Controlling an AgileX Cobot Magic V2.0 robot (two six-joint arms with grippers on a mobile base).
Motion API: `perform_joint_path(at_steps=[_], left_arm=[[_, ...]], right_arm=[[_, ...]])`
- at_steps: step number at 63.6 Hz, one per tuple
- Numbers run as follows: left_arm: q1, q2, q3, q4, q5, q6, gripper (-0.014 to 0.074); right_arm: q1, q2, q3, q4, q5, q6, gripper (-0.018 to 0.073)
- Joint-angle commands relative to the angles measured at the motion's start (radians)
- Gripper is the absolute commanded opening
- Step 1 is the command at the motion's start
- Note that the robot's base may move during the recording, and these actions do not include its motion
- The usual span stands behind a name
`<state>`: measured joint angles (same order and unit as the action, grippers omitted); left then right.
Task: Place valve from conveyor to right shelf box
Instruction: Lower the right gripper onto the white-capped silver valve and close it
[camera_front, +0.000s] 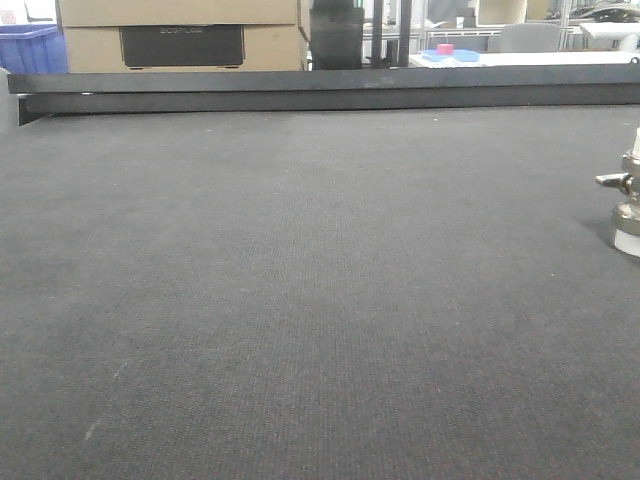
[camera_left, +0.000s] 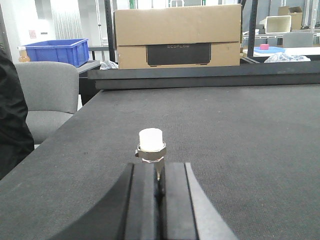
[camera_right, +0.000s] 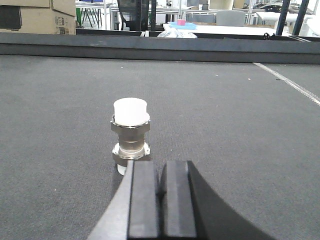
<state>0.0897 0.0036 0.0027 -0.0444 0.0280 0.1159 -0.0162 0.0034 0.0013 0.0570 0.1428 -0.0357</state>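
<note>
plainly nothing held yet. found the right gripper (camera_right: 160, 175) with fingers (camera_right: 144, 200) pressed flat together, no gap worth naming, clamped on nothing. found the left gripper (camera_left: 159, 180) much alike, fingers (camera_left: 145, 200) all but touching, yet with a thin metal stub (camera_left: 158, 174) showing at the tip of the seam; could not tell whether pinched there or merely standing behind it. spotted the valve (camera_right: 130, 136) upright on the conveyor (camera_right: 240, 130), just beyond the right fingertips and a shade to their left, clear of them, white cap (camera_right: 130, 110) uppermost, hex collar (camera_right: 130, 127) beneath, flanged foot on the belt. in the front view, met it also, cropped by the right edge, short lever (camera_front: 612, 181) sticking out sideways. spotted a similar fitting (camera_left: 151, 146) just ahead of the left fingertips, dead in line with the seam; could not settle whether the same piece or a second one. saw no shelf box anywhere ahead of either pair of fingers.

judged the pick as not begun. reckoned the first hazard to be a forward push with fingers shut: would butt the narrow-footed body and topple or skid it across the weave. feared, too, a spread too slight to pass the hex collar, nudging it off line. suspected slipping from a pinch on the smooth white cap alone, and swinging round the lever's weight from a pinch off-centre. expected trouble from any belt travel, carrying it away from the fingertips mid-close.
</note>
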Motion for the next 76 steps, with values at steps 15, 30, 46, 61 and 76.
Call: perform_joint_path(at_steps=[15,30,46,61,76], left_arm=[[-0.006,-0.004,-0.003,0.004,-0.015,-0.004,-0.0111],[-0.006,-0.004,-0.003,0.004,-0.015,-0.004,-0.0111],[-0.006,-0.004,-0.003,0.004,-0.057,-0.004,-0.0111],[-0.006,-0.004,-0.003,0.0,-0.066,-0.004,-0.0111],[-0.006,-0.004,-0.003,-0.037,-0.284,-0.004,-0.0111]], right_arm=[[0.0,-0.003,-0.001,0.0,-0.023,-0.001,-0.0162],[0.0,-0.003,-0.001,0.0,-0.023,-0.001,-0.0162],[0.0,-0.003,-0.001,0.0,-0.065,-0.001,-0.0162],[0.0,-0.003,-0.001,0.0,-0.113,-0.001,-0.0162],[0.0,-0.003,-0.046,0.0,-0.232,-0.001,-0.0162]])
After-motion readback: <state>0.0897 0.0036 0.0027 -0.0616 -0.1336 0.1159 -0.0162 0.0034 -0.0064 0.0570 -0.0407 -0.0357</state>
